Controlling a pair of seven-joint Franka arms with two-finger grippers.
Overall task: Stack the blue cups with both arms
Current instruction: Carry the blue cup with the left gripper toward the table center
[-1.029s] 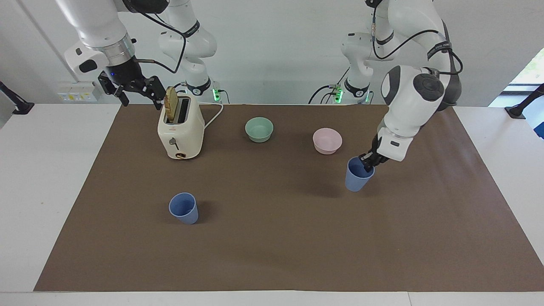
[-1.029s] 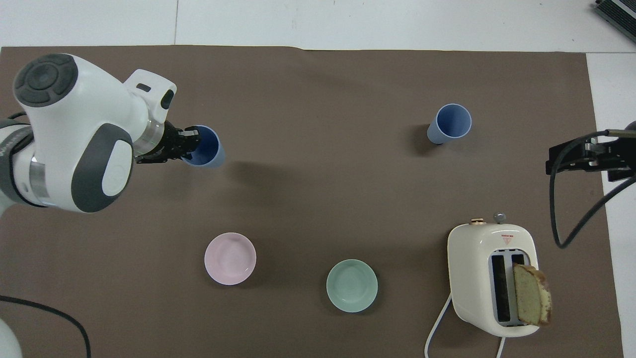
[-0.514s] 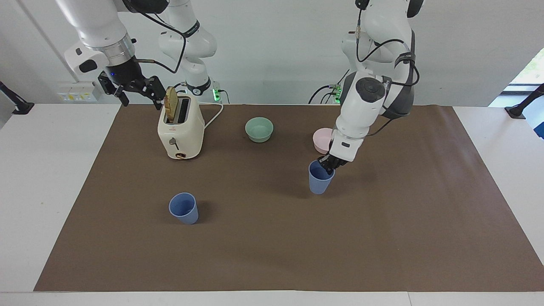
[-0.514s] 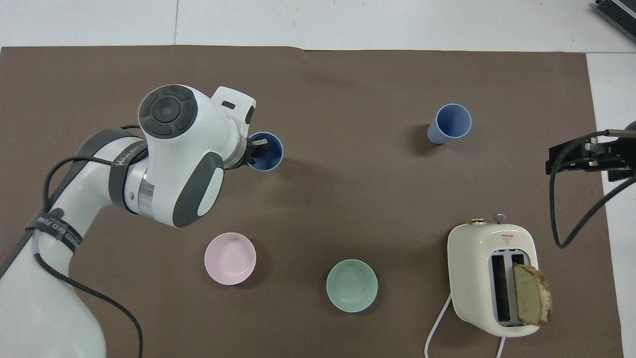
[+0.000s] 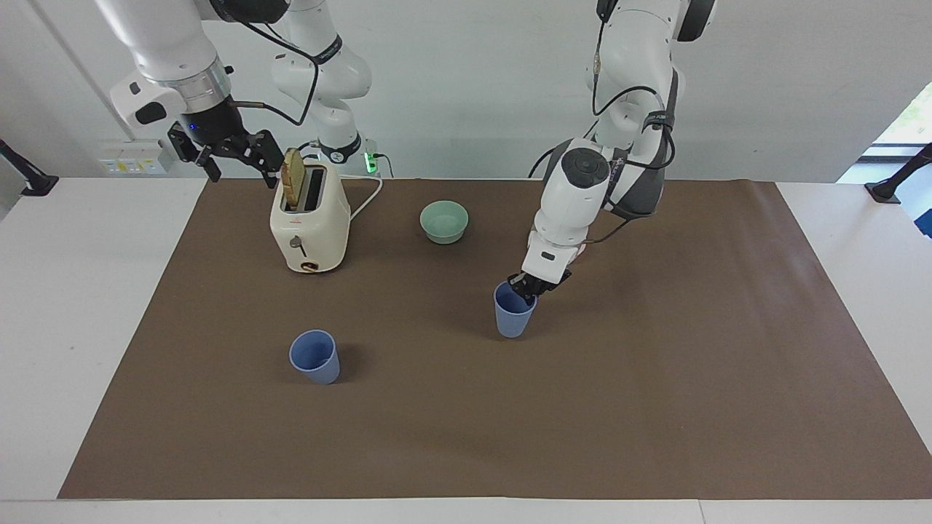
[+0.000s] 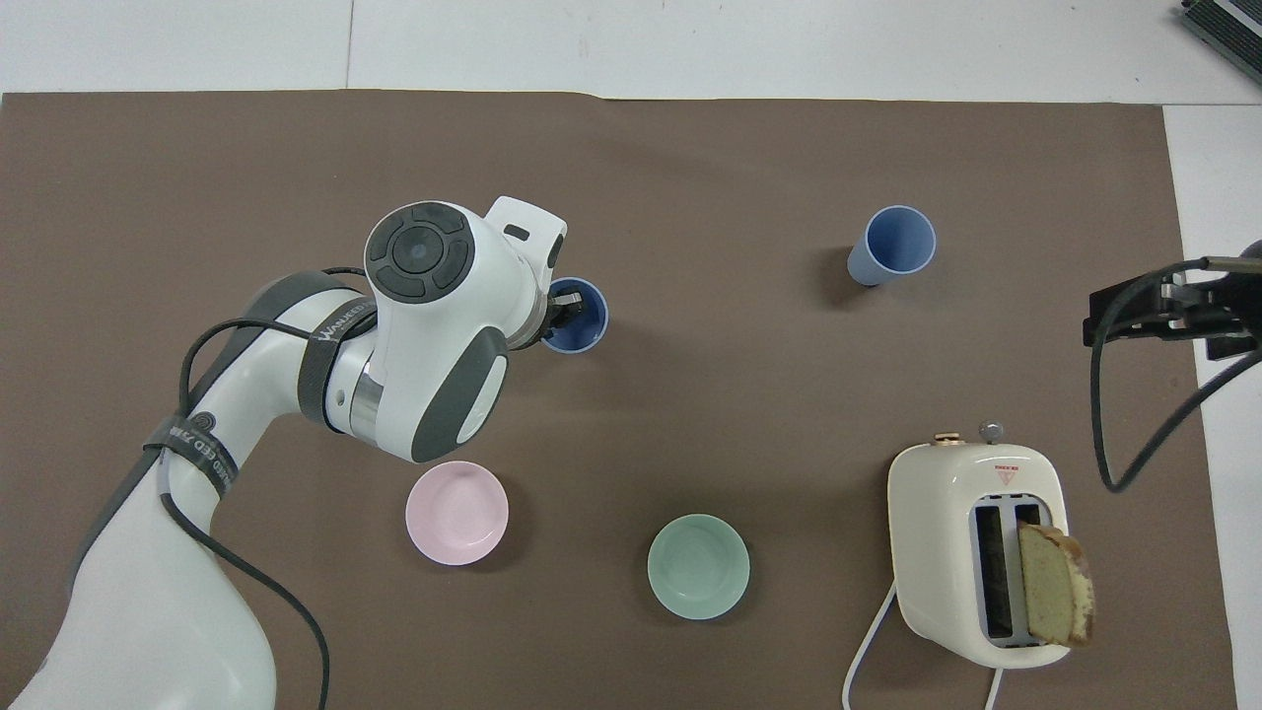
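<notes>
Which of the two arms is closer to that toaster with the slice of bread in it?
Right. The right gripper hangs open beside the toaster; the left gripper holds a blue cup toward mid-table.

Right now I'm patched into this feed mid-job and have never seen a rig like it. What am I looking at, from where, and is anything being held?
Two white robot arms work at a table covered by a brown mat. One picture faces the robots from across the table; the other looks steeply down from above their own end, so the sides swap between them.

The left end effector is shut on the rim of a blue cup, carrying it just over the mat. The second blue cup stands alone toward the right arm's end. The right end effector waits, open, in the air beside a cream toaster with a slice of bread sticking out.

A mint-green bowl and a pale pink bowl sit nearer to the robots than the cups.
</notes>
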